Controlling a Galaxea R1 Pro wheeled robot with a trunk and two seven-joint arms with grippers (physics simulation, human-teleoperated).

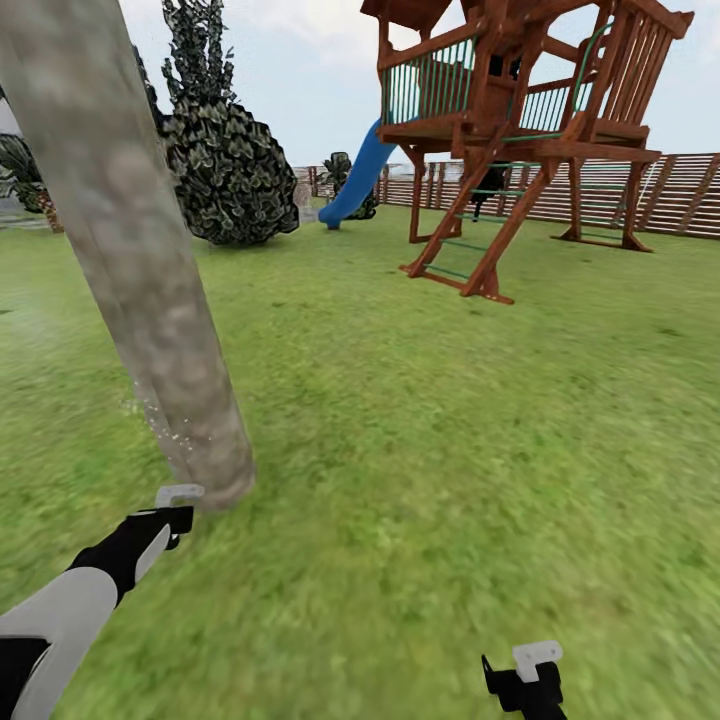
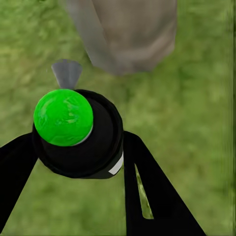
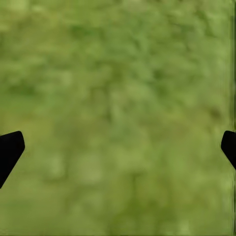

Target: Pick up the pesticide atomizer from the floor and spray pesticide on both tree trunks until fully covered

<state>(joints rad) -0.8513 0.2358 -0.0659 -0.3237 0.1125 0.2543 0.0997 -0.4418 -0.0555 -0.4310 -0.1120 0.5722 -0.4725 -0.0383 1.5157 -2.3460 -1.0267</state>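
The pesticide atomizer (image 2: pixel 73 130) sits pinched between the left fingers (image 2: pixel 147 191), its nozzle facing the tree trunk (image 1: pixel 140 280) just ahead — spraying looks underway, coverage unclear; the right fingers (image 3: pixel 11 150) are spread, empty.

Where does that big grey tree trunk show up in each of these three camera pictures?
Head view: the tree trunk leans from top left down to the grass, ending just ahead of the left gripper.
Left wrist view: its base fills the top middle, beyond the green-capped sprayer held in the jaws.
Right wrist view: the trunk is not in it.
Shared landmark: the grass.
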